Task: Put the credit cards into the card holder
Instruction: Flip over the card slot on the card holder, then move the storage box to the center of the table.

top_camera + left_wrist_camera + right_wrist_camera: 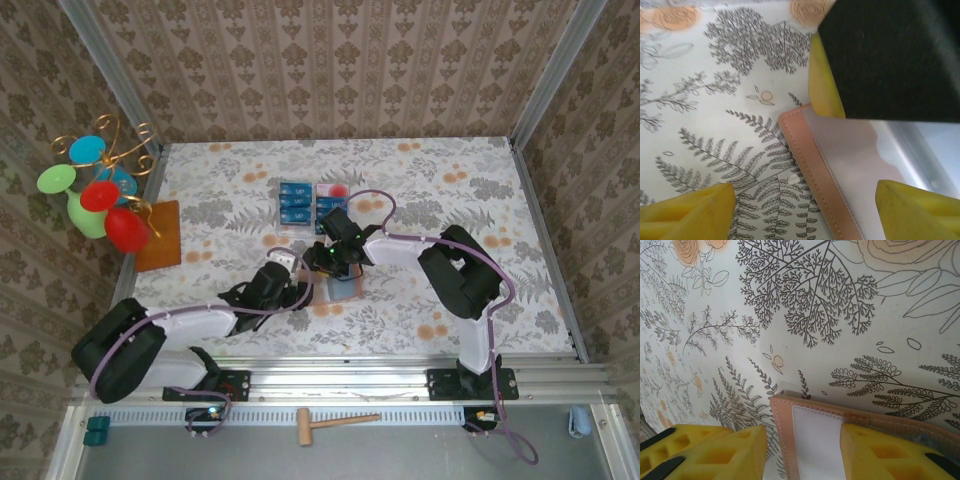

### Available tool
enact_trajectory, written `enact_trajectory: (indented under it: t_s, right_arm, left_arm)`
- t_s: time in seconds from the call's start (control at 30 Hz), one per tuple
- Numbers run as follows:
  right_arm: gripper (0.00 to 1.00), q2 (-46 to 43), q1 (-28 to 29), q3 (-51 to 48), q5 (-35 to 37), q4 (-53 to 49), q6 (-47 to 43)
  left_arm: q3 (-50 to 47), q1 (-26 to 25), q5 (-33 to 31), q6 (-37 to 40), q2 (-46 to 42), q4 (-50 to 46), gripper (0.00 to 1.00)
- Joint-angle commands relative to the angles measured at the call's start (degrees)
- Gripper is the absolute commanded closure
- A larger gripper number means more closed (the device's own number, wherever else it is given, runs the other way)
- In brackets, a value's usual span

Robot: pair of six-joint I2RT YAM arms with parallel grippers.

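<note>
Far to the left of the card holder (809, 165), at the edge of the surface (450, 280), a wire ornament (100, 190) with green, red and cyan discs is seen, and an orange-brown mat (160, 237) is laid just beside it. Closer in, the left hand (800, 200) is held over the holder's left border with its yellow fingers (687, 212) spread wide. One finger is set over the patterned cloth left of the stitched pink edge, the other over the holder's clear pocket, and nothing is clamped between them. The holder itself is laid open and flat near the middle of the surface, between the two hands. Beyond it, toward the far wall, the blue credit cards (293, 203) are stacked in rows, with a clear tray (330, 195) marked by a red dot just beside them. At a corner of the holder the right hand (802, 435) is held with its fingers partly parted. One finger is placed beside the stitched edge, the other over the holder, and a pale strip of lining is seen in the gap. Whether that finger is pressed onto the leather cannot be told.
</note>
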Motion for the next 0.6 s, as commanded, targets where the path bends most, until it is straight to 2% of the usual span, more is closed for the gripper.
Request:
enact_trajectory:
  t_s: [0.0,0.23,0.4,0.57]
  right_arm:
    - [0.57,0.38,0.08,-0.05,-0.15,0.23,0.94]
    - [0.57,-3.98,-2.01,3.79,0.41,-4.38,-1.78]
    - [0.56,-8.57,-7.26,9.10,3.20,-11.59,-5.74]
    - [0.54,-8.15,-12.29,15.46,9.48,-18.56,-9.92]
  left_arm:
    - [2.01,-0.56,0.34,0.19,2.93,3.31,0.25]
    - [1.59,-1.01,0.43,-0.18,7.27,5.72,0.25]
    - [1.07,-1.07,0.25,-0.29,7.55,5.91,0.25]
    - [0.56,-1.02,0.43,-0.55,8.07,6.43,0.25]
